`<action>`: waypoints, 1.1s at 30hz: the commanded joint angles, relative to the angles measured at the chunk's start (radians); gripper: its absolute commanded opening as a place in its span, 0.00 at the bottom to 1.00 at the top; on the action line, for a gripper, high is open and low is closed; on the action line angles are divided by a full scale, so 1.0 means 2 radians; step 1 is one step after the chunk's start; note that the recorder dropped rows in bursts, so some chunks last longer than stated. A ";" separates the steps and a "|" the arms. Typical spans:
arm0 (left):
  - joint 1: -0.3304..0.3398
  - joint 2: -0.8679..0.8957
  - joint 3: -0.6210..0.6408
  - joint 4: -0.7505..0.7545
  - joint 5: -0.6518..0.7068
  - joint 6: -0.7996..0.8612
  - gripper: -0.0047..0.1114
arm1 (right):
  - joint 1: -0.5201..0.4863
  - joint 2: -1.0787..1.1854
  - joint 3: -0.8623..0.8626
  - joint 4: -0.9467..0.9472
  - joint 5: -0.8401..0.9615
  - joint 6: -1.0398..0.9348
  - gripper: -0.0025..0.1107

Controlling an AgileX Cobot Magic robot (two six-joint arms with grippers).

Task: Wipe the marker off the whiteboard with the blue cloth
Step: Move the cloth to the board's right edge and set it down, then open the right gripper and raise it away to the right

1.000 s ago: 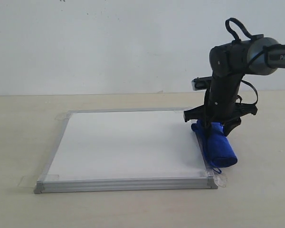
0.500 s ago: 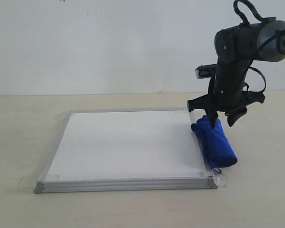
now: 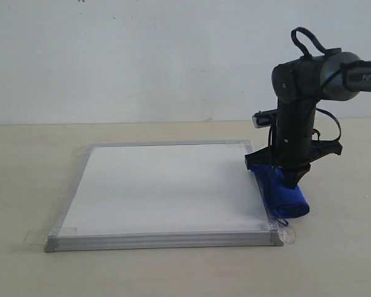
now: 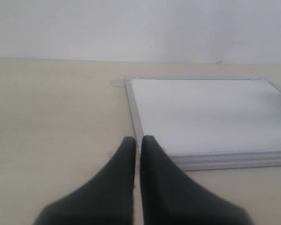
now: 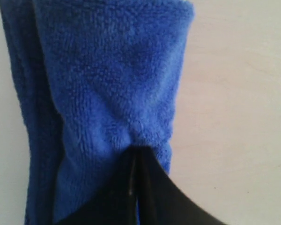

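Observation:
The whiteboard [image 3: 161,185] lies flat on the table, and its white face shows no red marker lines in any view. The blue cloth [image 3: 292,201] lies rolled along the board's right edge, partly on the frame. My right gripper [image 3: 294,183] points straight down into the cloth's far half. In the right wrist view its fingers meet at a pucker of the cloth [image 5: 112,84], so the right gripper [image 5: 136,152] is shut on a pinch of it. My left gripper [image 4: 137,140] is shut on nothing, well above the table beside a corner of the whiteboard [image 4: 206,112].
Clear tape tabs [image 3: 36,236] stick out at the board's corners. Light wooden tabletop [image 3: 334,247] surrounds the board, with a white wall behind. The left arm does not show in the exterior view.
The right gripper stood open over the cloth, rose a little, then came back down and shut on the cloth. The cloth and board have stayed where they were.

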 commanded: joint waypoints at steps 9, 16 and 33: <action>0.001 -0.001 0.002 0.002 0.001 0.002 0.07 | 0.000 -0.071 0.000 0.016 -0.046 -0.009 0.02; 0.001 -0.001 0.002 0.002 0.001 0.002 0.07 | 0.000 -0.025 0.000 0.055 -0.057 -0.009 0.02; 0.001 -0.001 0.002 0.002 0.001 0.002 0.07 | 0.000 -0.042 0.000 0.052 -0.061 -0.030 0.02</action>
